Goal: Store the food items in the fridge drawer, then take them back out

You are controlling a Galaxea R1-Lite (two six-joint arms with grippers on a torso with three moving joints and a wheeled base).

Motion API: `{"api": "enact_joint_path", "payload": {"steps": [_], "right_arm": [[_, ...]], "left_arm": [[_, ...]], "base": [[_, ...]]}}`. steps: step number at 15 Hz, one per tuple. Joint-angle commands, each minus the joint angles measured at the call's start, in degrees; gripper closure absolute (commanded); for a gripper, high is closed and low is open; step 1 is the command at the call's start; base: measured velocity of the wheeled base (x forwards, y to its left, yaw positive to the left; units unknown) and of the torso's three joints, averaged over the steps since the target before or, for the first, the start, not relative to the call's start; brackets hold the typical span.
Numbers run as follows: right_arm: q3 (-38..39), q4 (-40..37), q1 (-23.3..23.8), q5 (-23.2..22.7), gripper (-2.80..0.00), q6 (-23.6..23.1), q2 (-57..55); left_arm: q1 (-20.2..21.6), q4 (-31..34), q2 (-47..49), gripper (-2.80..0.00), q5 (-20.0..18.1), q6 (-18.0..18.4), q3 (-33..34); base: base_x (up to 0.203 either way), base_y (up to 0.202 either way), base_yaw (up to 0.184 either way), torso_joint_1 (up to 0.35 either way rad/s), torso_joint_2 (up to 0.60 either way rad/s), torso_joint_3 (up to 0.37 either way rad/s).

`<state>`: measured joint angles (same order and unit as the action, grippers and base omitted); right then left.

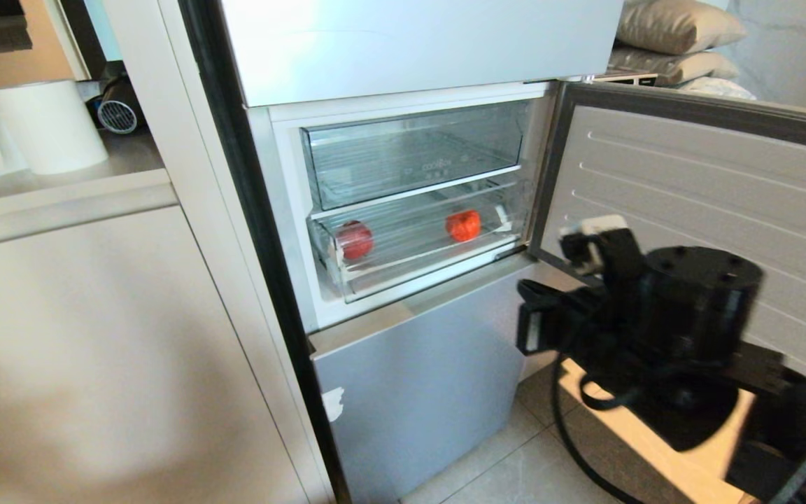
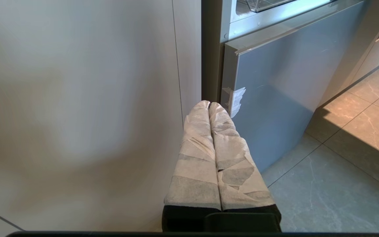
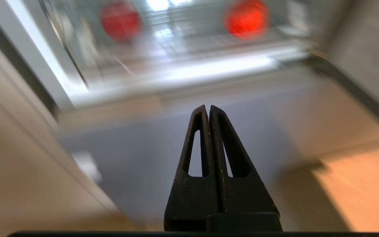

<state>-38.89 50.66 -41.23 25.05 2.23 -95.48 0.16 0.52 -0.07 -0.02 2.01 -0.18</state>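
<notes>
In the head view, two tomatoes (image 1: 355,240) (image 1: 463,225) are seen well apart in the fridge drawer (image 1: 431,269), below one lettered drawer (image 1: 410,154). In the left wrist view, the left gripper (image 2: 209,106) is pressed closed and empty beside the lower fridge door (image 2: 275,82). In the right wrist view, the right gripper (image 3: 208,108) is closed on nothing, below both tomatoes.

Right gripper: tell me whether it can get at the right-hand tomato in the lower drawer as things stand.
Not yet: the fridge door stands open, but the closed drawer's clear front lies between the shut, empty right gripper and the tomato in the drawer.
</notes>
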Motion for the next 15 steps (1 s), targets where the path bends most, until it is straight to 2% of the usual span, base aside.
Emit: {"api": "enact_joint_path", "payload": {"steps": [1, 3, 5, 9, 10, 12, 15], "right_arm": [[11.52, -1.71, 2.25, 0.38, 0.0, -1.1, 19.13], [19.36, -6.87, 10.84, -1.88, 0.0, -3.32, 33.31], [23.41, -15.82, 19.41, -5.59, 0.0, -4.58, 48.61], [34.22, -29.62, 32.86, -10.88, 0.0, -7.43, 73.35], [35.94, -34.21, 35.54, -13.14, 0.0, -8.24, 78.13], [37.32, -45.54, 38.78, -20.91, 0.0, -9.27, 87.24], [36.87, -55.23, 40.61, -25.08, 0.0, -9.57, 95.54]], "left_arm": [[0.02, 0.0, -0.01, 0.0, 0.02, 0.01, 0.01], [0.02, 0.0, -0.01, 0.0, 0.02, 0.01, 0.01], [0.02, 0.0, -0.01, 0.0, -0.06, 0.01, 0.01], [0.02, 0.0, -0.01, 0.0, 0.02, 0.01, 0.01], [0.02, 0.0, -0.01, 0.0, -0.05, 0.01, 0.01], [0.02, 0.01, -0.02, 0.0, -0.06, 0.01, -0.06], [0.02, 0.0, -0.01, 0.0, 0.02, -0.08, 0.01]], "base": [[0.0, 0.0, 0.0, 0.0, 0.0, 0.0], [0.0, 0.0, 0.0, 0.0, 0.0, 0.0], [0.0, 0.0, 0.0, 0.0, 0.0, 0.0], [0.0, 0.0, 0.0, 0.0, 0.0, 0.0], [0.0, 0.0, 0.0, 0.0, 0.0, 0.0], [0.0, 0.0, 0.0, 0.0, 0.0, 0.0], [0.0, 0.0, 0.0, 0.0, 0.0, 0.0]]}}
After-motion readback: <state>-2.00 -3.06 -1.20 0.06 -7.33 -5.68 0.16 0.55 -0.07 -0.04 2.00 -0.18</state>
